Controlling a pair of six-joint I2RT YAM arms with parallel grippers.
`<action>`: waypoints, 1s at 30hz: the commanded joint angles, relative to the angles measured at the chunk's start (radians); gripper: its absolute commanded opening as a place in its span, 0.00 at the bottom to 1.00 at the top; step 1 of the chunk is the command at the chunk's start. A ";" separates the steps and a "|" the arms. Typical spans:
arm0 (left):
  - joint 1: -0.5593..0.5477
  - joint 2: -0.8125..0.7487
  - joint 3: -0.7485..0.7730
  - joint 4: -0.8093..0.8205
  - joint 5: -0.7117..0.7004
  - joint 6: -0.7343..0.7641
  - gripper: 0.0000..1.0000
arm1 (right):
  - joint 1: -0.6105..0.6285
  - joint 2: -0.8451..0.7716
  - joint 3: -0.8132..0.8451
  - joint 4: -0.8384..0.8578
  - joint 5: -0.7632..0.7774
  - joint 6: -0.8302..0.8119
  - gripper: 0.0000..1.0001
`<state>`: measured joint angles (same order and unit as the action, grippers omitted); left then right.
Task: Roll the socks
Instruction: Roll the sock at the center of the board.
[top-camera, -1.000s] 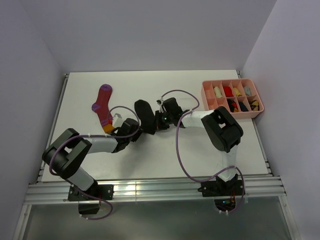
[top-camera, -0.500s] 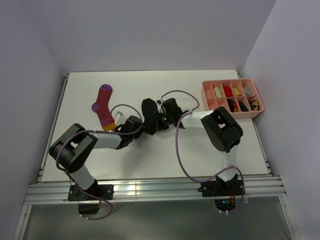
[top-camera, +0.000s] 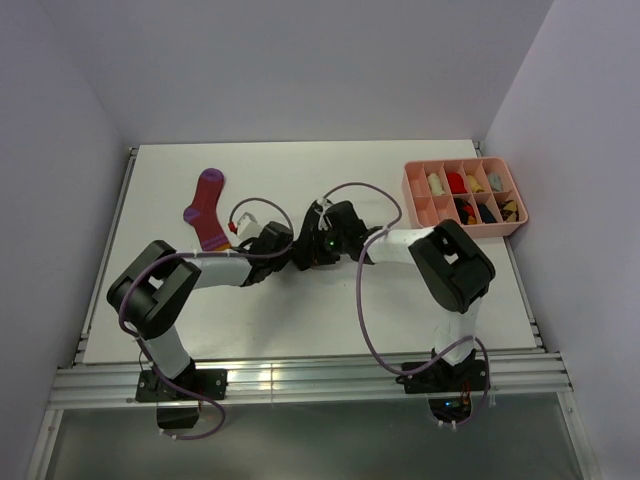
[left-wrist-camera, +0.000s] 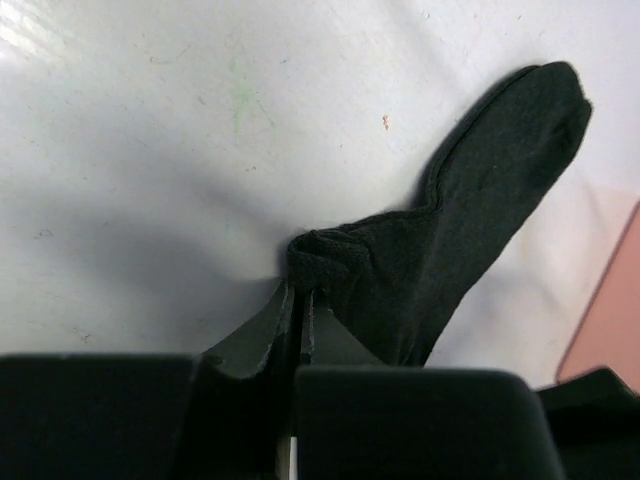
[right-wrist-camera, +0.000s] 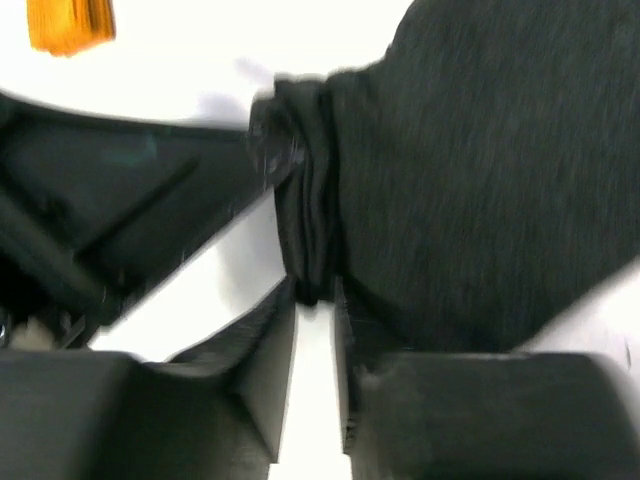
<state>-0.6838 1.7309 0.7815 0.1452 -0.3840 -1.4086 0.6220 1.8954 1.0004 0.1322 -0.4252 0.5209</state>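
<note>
A black sock (left-wrist-camera: 470, 220) lies on the white table, its near end bunched into a fold (right-wrist-camera: 305, 220). My left gripper (left-wrist-camera: 298, 295) is shut on that bunched end. From the other side, my right gripper (right-wrist-camera: 315, 300) stands slightly open, and the fold's edge sits just at its fingertips. In the top view both grippers meet mid-table, left (top-camera: 287, 249) and right (top-camera: 316, 242), and they hide most of the black sock (top-camera: 303, 236). A magenta sock (top-camera: 207, 210) with purple stripes and an orange cuff (right-wrist-camera: 70, 25) lies flat to the left. A cream sock shows in the tray.
A pink compartment tray (top-camera: 413, 183) with several rolled socks stands at the back right; its corner (left-wrist-camera: 610, 300) shows in the left wrist view. The left gripper's body (right-wrist-camera: 120, 200) fills the left of the right wrist view. White walls surround the table.
The left gripper moved right and closed on the black sock's bunched end. The right gripper's jaws parted a little. The sock now looks shorter and more gathered between the grippers.
</note>
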 joint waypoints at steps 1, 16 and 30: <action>0.000 0.035 0.030 -0.254 -0.056 0.109 0.00 | 0.030 -0.111 -0.052 -0.014 0.066 -0.080 0.31; -0.003 0.030 0.130 -0.360 -0.029 0.201 0.00 | 0.146 -0.271 -0.356 0.524 0.276 -0.393 0.42; 0.000 0.038 0.160 -0.398 0.017 0.220 0.00 | 0.280 -0.226 -0.485 0.837 0.469 -0.510 0.54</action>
<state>-0.6842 1.7344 0.9298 -0.1532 -0.3931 -1.2182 0.8680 1.6596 0.5091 0.8543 -0.0505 0.0593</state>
